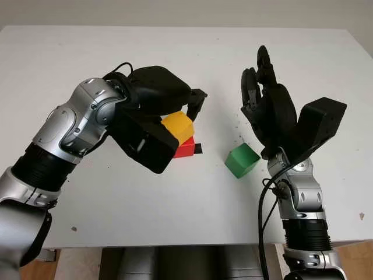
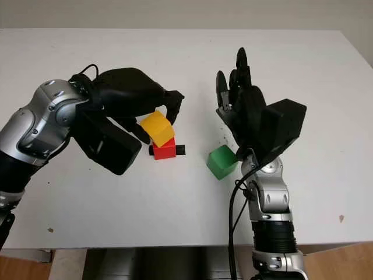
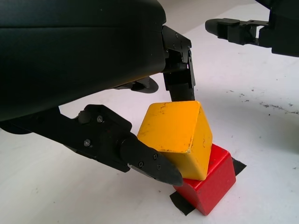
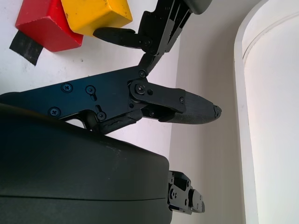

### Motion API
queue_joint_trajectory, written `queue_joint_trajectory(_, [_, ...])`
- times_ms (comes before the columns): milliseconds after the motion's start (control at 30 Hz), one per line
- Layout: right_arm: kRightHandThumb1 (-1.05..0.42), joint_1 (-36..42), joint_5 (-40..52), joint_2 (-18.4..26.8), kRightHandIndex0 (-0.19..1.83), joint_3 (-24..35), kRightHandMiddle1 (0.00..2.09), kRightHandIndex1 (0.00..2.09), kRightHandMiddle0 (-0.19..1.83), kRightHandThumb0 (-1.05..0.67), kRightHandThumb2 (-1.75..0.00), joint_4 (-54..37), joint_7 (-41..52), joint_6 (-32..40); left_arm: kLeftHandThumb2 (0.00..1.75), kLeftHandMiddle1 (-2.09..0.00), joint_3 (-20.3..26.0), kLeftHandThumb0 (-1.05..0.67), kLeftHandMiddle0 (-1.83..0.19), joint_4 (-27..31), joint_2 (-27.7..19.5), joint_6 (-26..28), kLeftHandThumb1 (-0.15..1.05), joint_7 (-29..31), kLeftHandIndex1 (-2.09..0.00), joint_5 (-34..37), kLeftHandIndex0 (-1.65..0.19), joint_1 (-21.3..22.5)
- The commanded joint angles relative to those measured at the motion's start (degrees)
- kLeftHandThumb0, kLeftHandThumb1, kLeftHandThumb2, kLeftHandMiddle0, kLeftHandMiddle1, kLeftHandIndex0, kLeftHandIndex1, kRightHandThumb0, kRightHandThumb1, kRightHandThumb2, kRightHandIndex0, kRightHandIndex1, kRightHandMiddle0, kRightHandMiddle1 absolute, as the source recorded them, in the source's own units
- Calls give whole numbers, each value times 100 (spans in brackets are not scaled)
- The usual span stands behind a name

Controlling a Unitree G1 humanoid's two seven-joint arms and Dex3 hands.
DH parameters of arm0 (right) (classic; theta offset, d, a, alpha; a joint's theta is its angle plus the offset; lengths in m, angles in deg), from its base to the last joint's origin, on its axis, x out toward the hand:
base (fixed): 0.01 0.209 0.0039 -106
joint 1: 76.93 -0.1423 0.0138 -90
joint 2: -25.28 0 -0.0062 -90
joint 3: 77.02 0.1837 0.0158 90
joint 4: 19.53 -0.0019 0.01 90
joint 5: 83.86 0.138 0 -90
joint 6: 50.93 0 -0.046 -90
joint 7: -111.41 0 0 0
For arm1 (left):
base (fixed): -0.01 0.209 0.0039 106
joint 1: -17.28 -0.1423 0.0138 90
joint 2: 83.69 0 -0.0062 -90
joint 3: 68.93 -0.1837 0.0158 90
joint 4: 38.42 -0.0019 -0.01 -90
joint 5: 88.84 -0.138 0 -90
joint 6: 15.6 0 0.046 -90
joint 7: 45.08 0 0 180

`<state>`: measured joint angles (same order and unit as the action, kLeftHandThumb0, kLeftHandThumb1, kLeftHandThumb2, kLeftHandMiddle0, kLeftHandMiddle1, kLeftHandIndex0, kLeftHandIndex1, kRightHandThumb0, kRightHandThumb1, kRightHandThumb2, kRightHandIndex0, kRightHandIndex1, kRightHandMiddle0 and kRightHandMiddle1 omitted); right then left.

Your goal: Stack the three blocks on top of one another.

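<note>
My left hand [image 1: 182,121] is shut on the yellow block [image 3: 177,135], with one finger behind it and the thumb [image 3: 149,163] under its front edge. The yellow block is tilted and its lower side touches the top of the red block [image 3: 210,184]. That red block [image 1: 185,150] sits on the white table [image 1: 175,52] near the middle. To its right the green block [image 1: 242,160] lies alone on the table. My right hand [image 1: 262,87] is open, held upright just right of and above the green block without touching it.
A black tape mark [image 3: 180,203] lies under the red block. The table's front edge [image 1: 175,242] runs well in front of the blocks. Small dark specks [image 1: 239,137] dot the surface near the green block.
</note>
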<state>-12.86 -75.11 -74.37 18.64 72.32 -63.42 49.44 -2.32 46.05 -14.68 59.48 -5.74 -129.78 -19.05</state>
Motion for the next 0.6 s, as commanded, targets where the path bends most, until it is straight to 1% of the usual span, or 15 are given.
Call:
queue_joint_trajectory(0, [-105, 53, -22, 9, -19, 3, 2, 0, -19, -66, -57, -129, -5, -31, 6, -8, 52, -40, -25, 19, -27, -72, 100, -31, -160, 8, -25, -4])
queue_joint_trajectory(67, [-105, 55, -21, 9, -19, 5, 2, 0, -19, -65, -57, -123, 1, -40, 6, -8, 67, -40, -23, 16, -19, -94, 101, 17, -156, 45, -26, -4])
queue_joint_trajectory(167, [-105, 57, -27, 12, -19, 4, 2, 0, -19, -65, -57, -118, 10, -60, 6, -7, 80, -39, -22, -45, -10, -142, 101, 107, -155, 167, -27, 17])
queue_joint_trajectory(233, [-105, 60, -37, 13, -19, 2, 2, 0, -19, -65, -58, -124, 8, -57, 6, -6, 65, -39, -21, -120, -11, -216, 101, 130, -158, 210, -28, 47])
queue_joint_trajectory(333, [-105, 58, -37, 12, -19, 6, 2, 0, -19, -65, -58, -121, 9, -48, 5, -8, 72, -39, -24, -414, -11, -569, 100, -48, -165, 327, -30, 91])
queue_joint_trajectory(400, [-105, 65, -47, 10, -19, -1, 1, 0, -19, -65, -58, -146, -5, -26, 5, -8, 71, -40, -25, -518, -14, -656, 100, -18, -168, 369, -30, 143])
queue_joint_trajectory(500, [-105, 79, -42, -2, -19, 0, 2, 0, -19, -65, -58, -173, -18, -13, 6, -7, 50, -40, -23, -569, -14, -622, 102, 139, -164, 358, -27, 222])
queue_joint_trajectory(567, [-105, 85, -21, -3, -19, 4, 1, 0, -19, -65, -58, -169, 4, -29, 6, -6, 63, -41, -23, -582, -5, -615, 102, 152, -156, 344, -29, 228])
